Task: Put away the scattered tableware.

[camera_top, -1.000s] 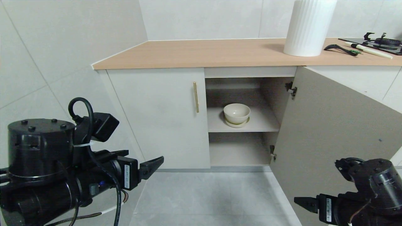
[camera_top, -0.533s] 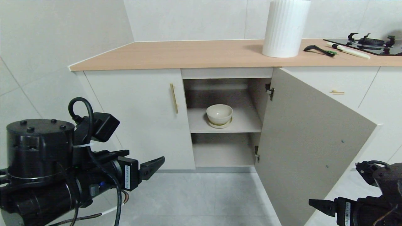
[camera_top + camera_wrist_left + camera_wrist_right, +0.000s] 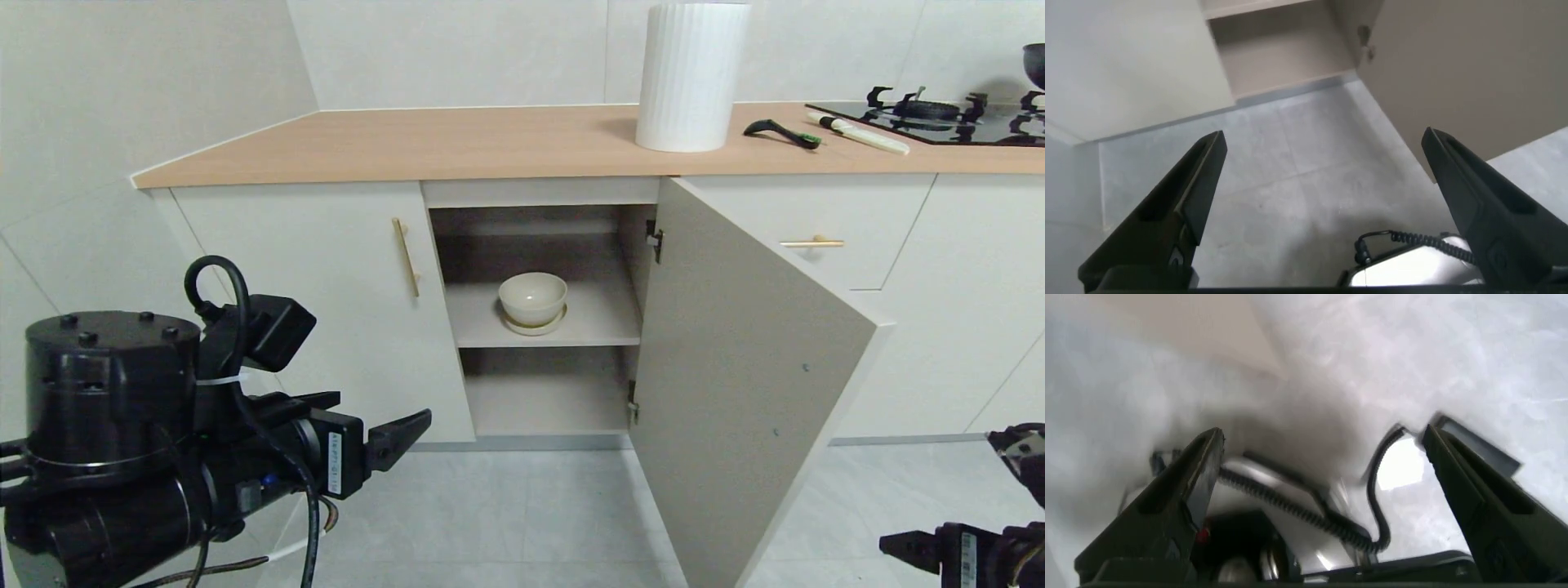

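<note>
From the head view, the bowl (image 3: 532, 297) sits on a saucer (image 3: 531, 329) on the upper shelf (image 3: 600, 314) of the cabinet (image 3: 539, 193), whose door (image 3: 735, 367) stands swung open. My left gripper (image 3: 408, 426) hangs low on the left above the floor (image 3: 531, 506), well apart from the cabinet. My right gripper (image 3: 898, 545) is low on the right, on the far side of the door. On the countertop (image 3: 457, 143) stand a white ribbed canister (image 3: 691, 75), a black peeler (image 3: 782, 132) and a knife (image 3: 857, 133).

In the left wrist view, my fingers are spread wide over grey floor tiles, facing the cabinet's lower compartment.

In the right wrist view, my fingers are also wide apart, above the floor and a coiled cable (image 3: 1290, 502).
</note>
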Robot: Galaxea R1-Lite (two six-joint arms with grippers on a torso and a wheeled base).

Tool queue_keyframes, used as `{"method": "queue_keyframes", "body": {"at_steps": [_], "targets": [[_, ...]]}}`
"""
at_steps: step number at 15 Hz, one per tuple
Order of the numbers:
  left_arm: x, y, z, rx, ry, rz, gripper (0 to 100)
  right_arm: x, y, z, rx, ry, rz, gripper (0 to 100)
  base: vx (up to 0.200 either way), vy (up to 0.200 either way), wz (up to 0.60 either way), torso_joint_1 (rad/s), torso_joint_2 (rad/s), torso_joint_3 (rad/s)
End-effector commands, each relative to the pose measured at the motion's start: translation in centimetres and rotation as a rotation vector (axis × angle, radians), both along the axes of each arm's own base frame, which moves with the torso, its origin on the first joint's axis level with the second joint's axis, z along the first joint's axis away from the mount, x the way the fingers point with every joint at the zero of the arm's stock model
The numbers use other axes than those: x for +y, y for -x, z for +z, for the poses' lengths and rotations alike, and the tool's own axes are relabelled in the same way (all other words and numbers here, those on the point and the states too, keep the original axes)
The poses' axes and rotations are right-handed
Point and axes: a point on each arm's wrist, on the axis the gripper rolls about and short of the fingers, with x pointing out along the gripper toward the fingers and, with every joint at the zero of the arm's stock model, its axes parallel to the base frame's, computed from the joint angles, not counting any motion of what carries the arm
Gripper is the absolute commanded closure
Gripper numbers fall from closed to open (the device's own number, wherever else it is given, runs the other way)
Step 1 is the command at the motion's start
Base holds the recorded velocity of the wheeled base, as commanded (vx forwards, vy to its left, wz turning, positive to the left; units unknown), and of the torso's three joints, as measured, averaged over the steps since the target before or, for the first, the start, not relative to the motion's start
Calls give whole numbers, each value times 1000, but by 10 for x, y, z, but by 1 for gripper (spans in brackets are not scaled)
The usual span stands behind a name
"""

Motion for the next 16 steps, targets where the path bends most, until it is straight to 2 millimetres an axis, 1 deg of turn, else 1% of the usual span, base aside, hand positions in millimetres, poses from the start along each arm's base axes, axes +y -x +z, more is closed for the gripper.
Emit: {"method": "queue_keyframes", "body": {"at_steps": [1,3,4,5,6,7,9,12,14,16], "targets": [[0,0,0,-2,1,-1,0,-16,-14,15,-69,8,-99,0,0,0,0,0,0,0],[0,0,1,-5,3,-1,0,-27,-39,24,-143,11,-137,0,0,0,0,0,0,0],[0,1,2,-7,4,-1,0,-31,-46,23,-147,24,-138,0,0,0,0,0,0,0],[0,1,2,-7,4,-1,0,-39,-60,20,-153,69,-135,0,0,0,0,0,0,0],[0,1,2,-10,6,-1,0,-45,-81,16,-198,72,-155,0,0,0,0,0,0,0],[0,1,3,-13,7,-1,0,-45,-95,13,-226,58,-148,0,0,0,0,0,0,0],[1,1,4,-18,10,-1,0,-44,-113,6,-250,27,-120,0,0,0,0,0,0,0],[0,1,4,-19,12,0,0,-39,-137,-2,-236,-20,-61,0,0,0,0,0,0,0],[0,1,5,-20,13,0,0,-31,-147,-4,-236,-40,-18,0,0,0,0,0,0,0],[0,0,3,-14,11,0,0,-19,-161,4,-272,-78,48,0,0,0,0,0,0,0]]}}
